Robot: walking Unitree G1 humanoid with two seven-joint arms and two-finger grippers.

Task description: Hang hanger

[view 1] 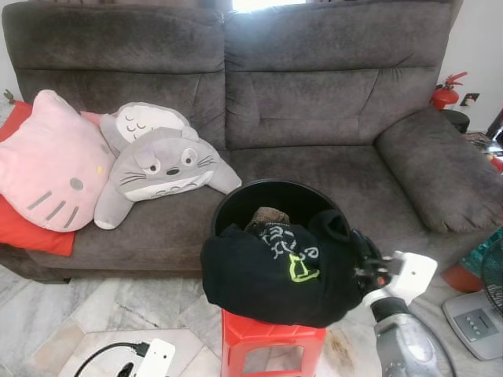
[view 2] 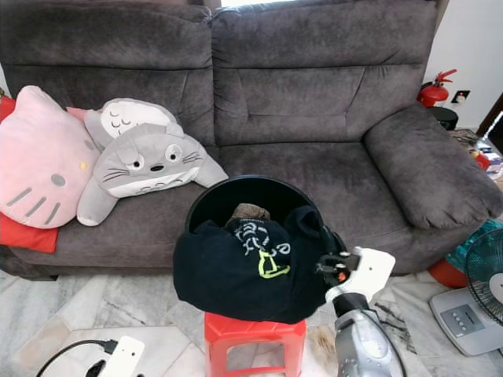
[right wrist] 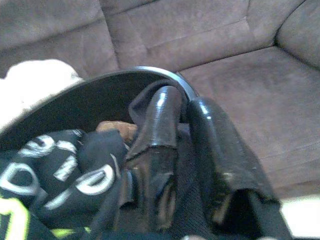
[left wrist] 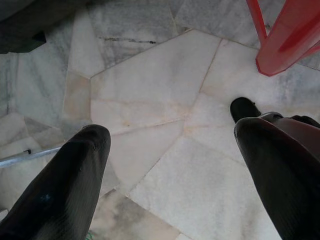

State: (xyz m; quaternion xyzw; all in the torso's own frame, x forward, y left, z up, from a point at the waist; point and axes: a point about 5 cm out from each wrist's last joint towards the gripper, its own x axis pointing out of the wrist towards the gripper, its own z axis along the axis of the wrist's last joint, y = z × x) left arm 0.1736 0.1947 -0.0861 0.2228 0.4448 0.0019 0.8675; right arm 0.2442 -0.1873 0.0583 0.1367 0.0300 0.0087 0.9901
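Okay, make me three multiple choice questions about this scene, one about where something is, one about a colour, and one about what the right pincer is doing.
1. Where does the black bucket stand?
A. On the red stool
B. On the sofa seat
C. On the floor by the fan

2. What colour is the big cat-face pillow at the sofa's left end?
A. Green
B. Pink
C. Black

3. What is the state of the right pincer?
A. Wide open above the sofa
B. Closed on the black garment draped over the bucket's rim
C. Holding the grey plush toy

Answers:
1. A, the bucket sits on top of the red stool in front of the grey sofa.
2. B, the pillow is pink with a yellow nose and whiskers.
3. B, the right wrist view shows its fingers pinched on black cloth at the rim.
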